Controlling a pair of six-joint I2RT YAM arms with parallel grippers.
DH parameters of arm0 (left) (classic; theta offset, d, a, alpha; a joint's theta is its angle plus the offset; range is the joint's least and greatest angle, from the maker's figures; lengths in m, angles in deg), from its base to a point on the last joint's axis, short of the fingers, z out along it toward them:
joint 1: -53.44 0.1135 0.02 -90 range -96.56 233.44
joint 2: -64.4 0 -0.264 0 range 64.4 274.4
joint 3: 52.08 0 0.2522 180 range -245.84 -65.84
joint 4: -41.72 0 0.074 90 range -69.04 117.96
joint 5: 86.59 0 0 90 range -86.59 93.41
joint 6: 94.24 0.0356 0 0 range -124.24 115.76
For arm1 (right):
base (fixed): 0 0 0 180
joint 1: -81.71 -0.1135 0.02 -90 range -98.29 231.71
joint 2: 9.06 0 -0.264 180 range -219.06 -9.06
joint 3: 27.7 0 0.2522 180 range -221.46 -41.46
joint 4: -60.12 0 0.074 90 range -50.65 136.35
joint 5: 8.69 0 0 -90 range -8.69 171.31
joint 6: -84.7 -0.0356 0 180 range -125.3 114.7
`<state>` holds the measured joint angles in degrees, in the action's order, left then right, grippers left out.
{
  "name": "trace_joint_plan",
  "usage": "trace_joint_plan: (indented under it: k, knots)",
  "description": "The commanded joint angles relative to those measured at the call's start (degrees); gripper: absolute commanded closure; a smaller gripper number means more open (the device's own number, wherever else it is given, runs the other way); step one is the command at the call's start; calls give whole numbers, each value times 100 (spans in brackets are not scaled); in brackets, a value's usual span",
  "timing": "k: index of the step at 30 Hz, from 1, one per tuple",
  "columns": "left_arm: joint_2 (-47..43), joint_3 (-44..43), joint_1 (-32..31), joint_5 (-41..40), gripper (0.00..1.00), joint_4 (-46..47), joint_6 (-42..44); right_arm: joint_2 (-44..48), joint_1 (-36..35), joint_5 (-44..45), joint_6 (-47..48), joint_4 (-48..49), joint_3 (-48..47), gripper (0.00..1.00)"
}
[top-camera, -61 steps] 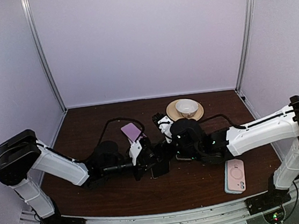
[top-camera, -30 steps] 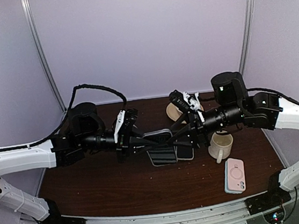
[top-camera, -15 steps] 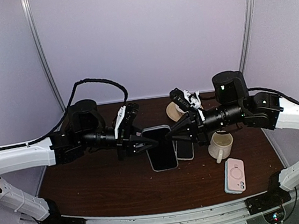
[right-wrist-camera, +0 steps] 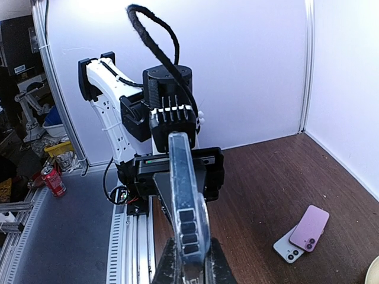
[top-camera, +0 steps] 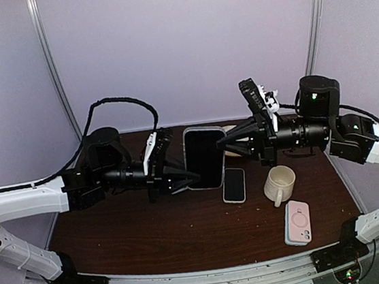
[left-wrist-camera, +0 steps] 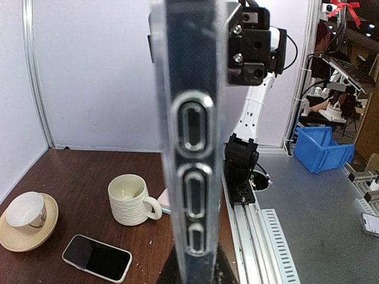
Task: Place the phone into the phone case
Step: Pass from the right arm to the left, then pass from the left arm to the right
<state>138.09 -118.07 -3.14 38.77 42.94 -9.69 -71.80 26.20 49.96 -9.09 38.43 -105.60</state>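
1. table (top-camera: 153,242): both arms raised over it.
2. left gripper (top-camera: 188,178): clenched on the lower left edge of the phone case (left-wrist-camera: 192,148).
3. right gripper (top-camera: 224,141): clenched on its upper right edge.
4. phone case: upright in mid-air, with the phone (top-camera: 203,157) showing a dark screen inside it.
5. mug (top-camera: 280,184) and second phone (top-camera: 233,185): on the table.

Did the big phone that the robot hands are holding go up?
Yes. The big phone went up, away from the small phone lying flat below it.

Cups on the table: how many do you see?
2. A ribbed mug stands right of the loose phone; a teacup sits on a saucer farther back. Others could be hidden.
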Motion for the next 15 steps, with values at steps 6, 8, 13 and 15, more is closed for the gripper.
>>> trace_joint_plan:
  k: [6,8,13,15]
  knots:
    - [-233,-164,66,-239,100,652,-520,0,40,84,-343,180,400,34]
    - [-219,-146,127,-128,100,859,-770,-69,40,-116,-476,265,507,31]
    - [-36,-61,161,107,100,1316,-1200,-283,40,-468,-670,556,605,50]
    - [10,-39,156,169,100,1439,-1324,-319,42,-505,-668,619,625,64]
